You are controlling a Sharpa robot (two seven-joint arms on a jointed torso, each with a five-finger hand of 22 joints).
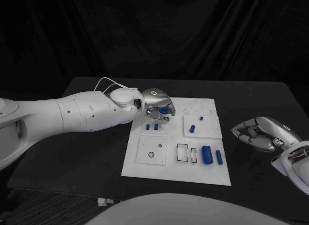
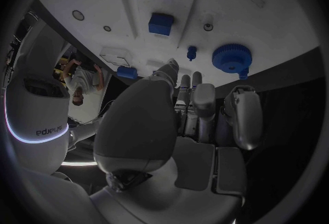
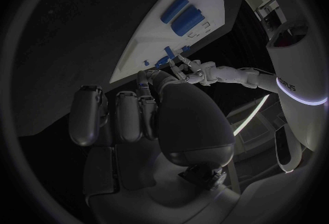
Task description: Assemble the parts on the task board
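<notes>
The white task board (image 1: 161,166) lies in the middle of the black table. My left hand (image 1: 158,105) hovers over its far left corner, fingers pointing down and holding nothing. Just past the fingertips (image 2: 195,82) a blue gear (image 2: 232,57) sits on the board, with a small blue peg (image 2: 192,52) beside it. Two blue blocks (image 1: 151,126) stand further in. A thick blue cylinder (image 1: 207,154) and a thinner one (image 1: 218,157) lie at the near right. My right hand (image 1: 259,133) rests off the board's right edge, fingers curled in on nothing.
Small blue pieces (image 1: 194,128) stand in the board's right-hand plate. Two white rectangular slots (image 1: 188,153) and a plate with a black ring (image 1: 151,154) lie near the front. Bare table (image 1: 93,154) lies left of the board.
</notes>
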